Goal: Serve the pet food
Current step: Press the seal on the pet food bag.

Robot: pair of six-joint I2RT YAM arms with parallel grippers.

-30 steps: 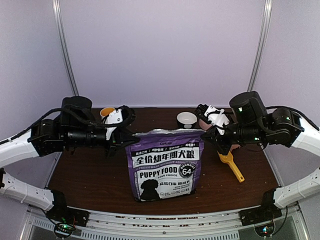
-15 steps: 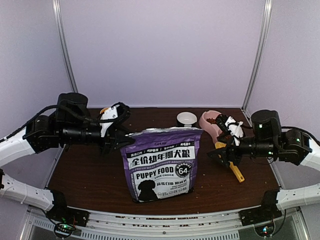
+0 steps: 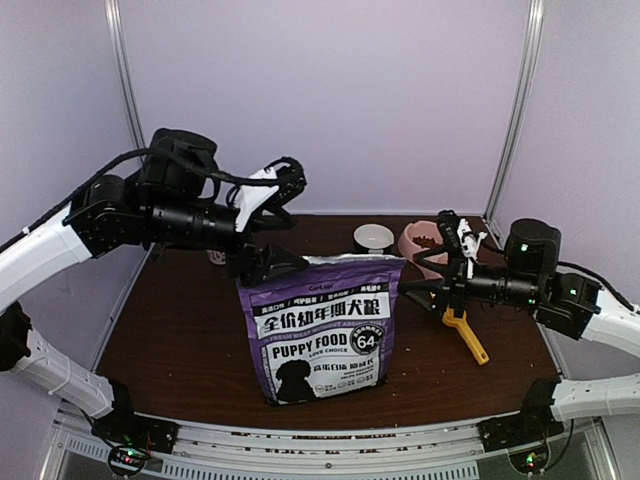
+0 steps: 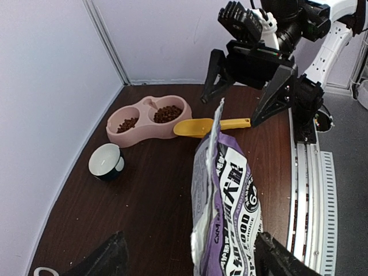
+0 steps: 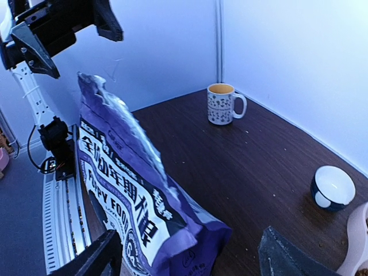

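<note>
The purple puppy food bag (image 3: 322, 328) stands upright mid-table, its top edge open. Pet food (image 4: 168, 113) lies as brown kibble in both hollows of the pink double bowl (image 4: 144, 131), at the back right in the top view (image 3: 408, 243). My left gripper (image 3: 279, 224) hangs open above the bag's left top corner. In the left wrist view the bag (image 4: 230, 190) runs between its wide-apart fingers (image 4: 109, 260) without touching them. My right gripper (image 3: 434, 257) is open just right of the bag's right top corner, holding nothing. The bag (image 5: 132, 190) shows at lower left of the right wrist view.
A yellow scoop (image 3: 466, 335) lies on the table under the right gripper, its bowl beside the pink bowl (image 4: 198, 127). A small white-lined bowl (image 3: 373, 238) sits behind the bag. A patterned mug (image 5: 221, 104) stands near the back left wall.
Both grippers have opened and let go of the bag's top corners. The left arm rose and swung right over the bag. The right arm pulled back to the right.
</note>
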